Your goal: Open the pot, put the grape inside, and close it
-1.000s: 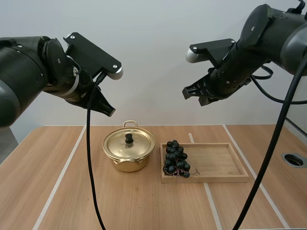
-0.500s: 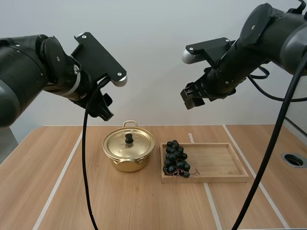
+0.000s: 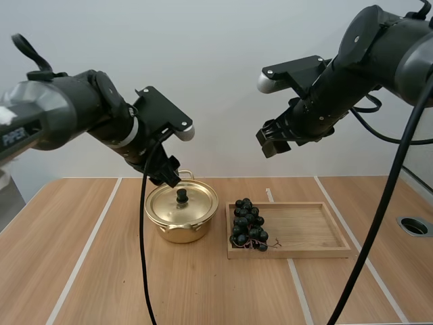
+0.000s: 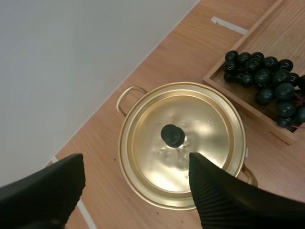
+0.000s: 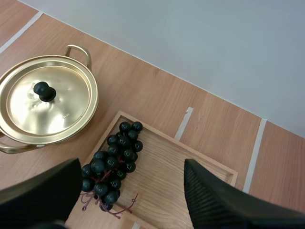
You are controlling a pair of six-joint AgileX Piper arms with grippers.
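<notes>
left wrist view: left claw (image 4: 134, 163) wide above lidded pot (image 4: 207, 136) (knob (image 4: 172, 135) untouched); right claw (image 5: 132, 167) wide over grapes (image 5: 108, 167).

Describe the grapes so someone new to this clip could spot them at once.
On the table, right of the gold pot, lies a wooden tray. The grapes sit at its pot-side end: a dark bunch, the only thing in it.

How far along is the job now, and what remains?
Done: nothing yet; the golden metal lid sits on the round golden pot. In hand: the left arm's jaws stand open above the lid, not yet on its black knob. Left: lift the lid, move the bunch of dark grapes from the wooden tray into the pot, close it. The right arm's jaws hang open above the tray.
</notes>
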